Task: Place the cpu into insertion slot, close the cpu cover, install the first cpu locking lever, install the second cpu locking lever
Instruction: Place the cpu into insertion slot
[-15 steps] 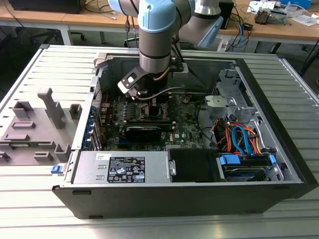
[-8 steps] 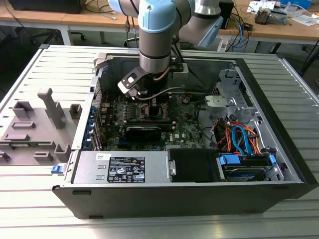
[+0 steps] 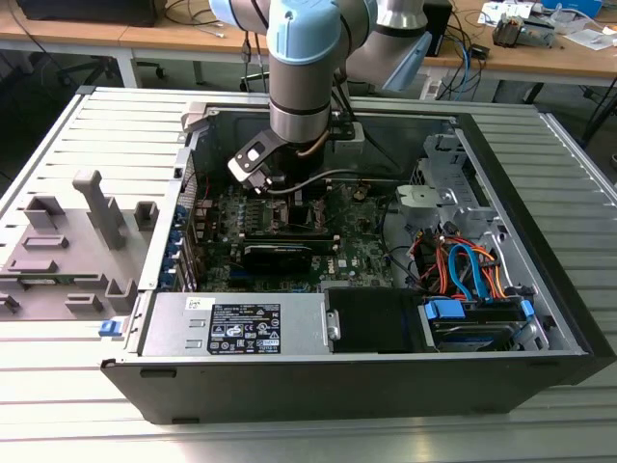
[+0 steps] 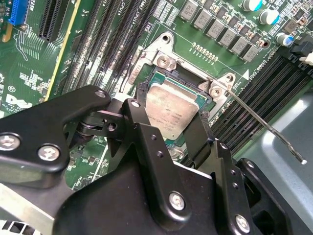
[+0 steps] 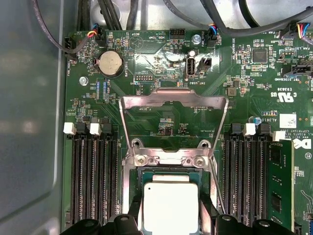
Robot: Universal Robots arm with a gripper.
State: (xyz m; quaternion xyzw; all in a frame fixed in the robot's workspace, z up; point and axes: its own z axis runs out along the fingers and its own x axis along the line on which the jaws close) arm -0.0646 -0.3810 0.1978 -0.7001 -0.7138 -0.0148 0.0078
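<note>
The cpu [image 5: 170, 201] is a pale silver square between my black fingers [image 5: 131, 219] over the socket. In the second wrist view, the cpu [image 4: 171, 110] lies within the socket's frame, and I cannot tell whether it is fully seated. My gripper [image 4: 171, 122] is part open around it, one finger on each side. The cpu cover [image 5: 173, 101] stands open, tilted back from its hinge beyond the socket. Thin wire levers [image 5: 221, 147] are raised, and one lever [image 4: 266, 127] sticks out sideways. My arm [image 3: 299, 106] reaches down into the open computer case [image 3: 540, 318].
Memory slots [image 5: 93, 176] flank the socket on both sides, with a fitted memory stick [image 5: 279, 181]. The case holds a power supply [image 3: 241, 323] at the front and a drive bay with orange and blue cables [image 3: 463, 270]. A grey fixture [image 3: 67, 241] sits at the exterior view's left.
</note>
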